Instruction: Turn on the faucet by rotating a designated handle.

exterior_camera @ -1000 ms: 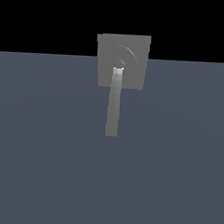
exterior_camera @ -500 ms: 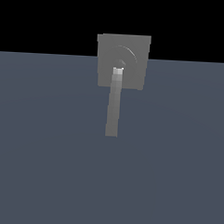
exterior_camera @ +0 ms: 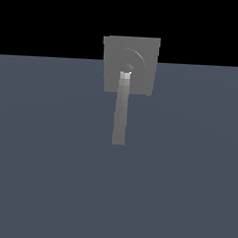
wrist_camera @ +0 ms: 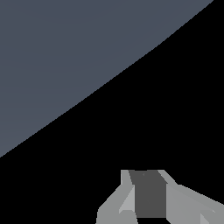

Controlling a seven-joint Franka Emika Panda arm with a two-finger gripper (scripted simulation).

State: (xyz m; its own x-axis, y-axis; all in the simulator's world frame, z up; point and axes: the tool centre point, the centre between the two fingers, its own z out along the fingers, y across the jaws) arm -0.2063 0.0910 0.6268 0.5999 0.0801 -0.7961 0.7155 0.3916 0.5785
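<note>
Grey faucet [exterior_camera: 141, 68] at twelve o'clock of the slate floor [exterior_camera: 48, 176], its handle [exterior_camera: 120, 113] running from the hub toward six o'clock, my gripper [wrist_camera: 151, 197] over floor and blackness, grip state unclear, nothing visibly held

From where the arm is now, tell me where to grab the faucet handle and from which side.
Grip the handle near its free end, far from the hub on the faucet: that gives the most leverage. Its flat long sides suit fingers closing across its width, coming from above. The gripper is not near it, so this is a judgement.
</note>
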